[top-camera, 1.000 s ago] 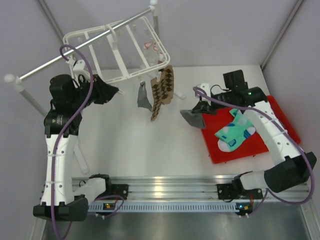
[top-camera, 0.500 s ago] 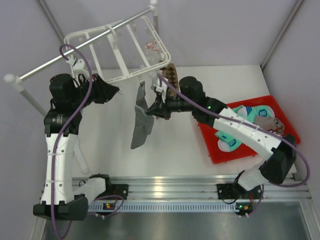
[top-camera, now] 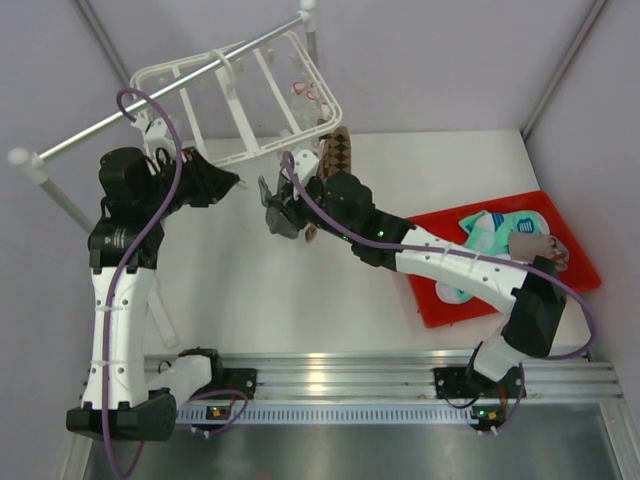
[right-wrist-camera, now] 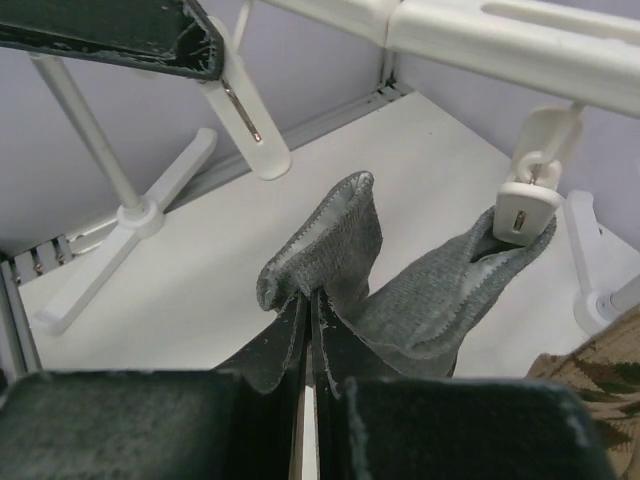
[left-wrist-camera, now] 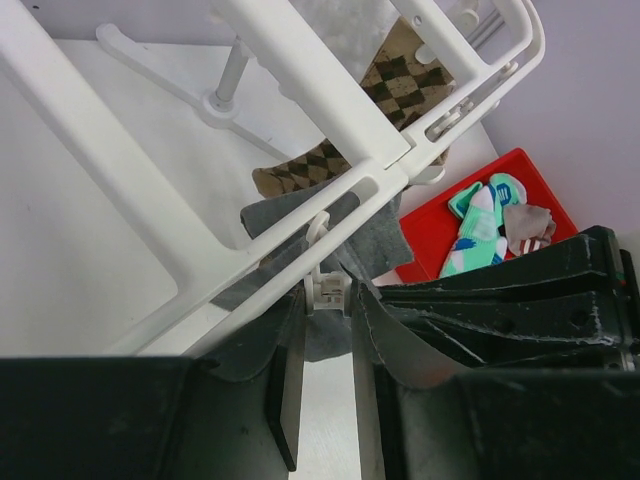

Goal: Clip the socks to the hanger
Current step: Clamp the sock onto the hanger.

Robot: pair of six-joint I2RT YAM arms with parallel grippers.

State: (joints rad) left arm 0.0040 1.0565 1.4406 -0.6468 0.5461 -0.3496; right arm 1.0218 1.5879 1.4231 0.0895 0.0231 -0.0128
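Observation:
The white hanger (top-camera: 237, 112) hangs from the rail at the back left. My left gripper (top-camera: 232, 182) is at its near edge, its fingers pinching a small white clip (left-wrist-camera: 330, 285). My right gripper (top-camera: 272, 212) is shut on a grey sock (right-wrist-camera: 335, 235) and holds it up just below that edge, close to the left gripper. A second grey sock (right-wrist-camera: 440, 295) hangs from another clip (right-wrist-camera: 522, 205). A brown-and-tan checkered sock (top-camera: 337, 155) hangs beside it. Teal-and-white socks (top-camera: 490, 228) lie in the red tray (top-camera: 440, 300).
The long grey rail (top-camera: 100, 125) runs diagonally across the back left on white stands, with one stand base (right-wrist-camera: 130, 215) on the table under the hanger. The red tray sits at the right. A small beige item (top-camera: 540, 245) lies in the tray.
My right arm has swung left from the tray with the grey sock, to under the hanger's near edge beside the left gripper. The left arm has not moved.

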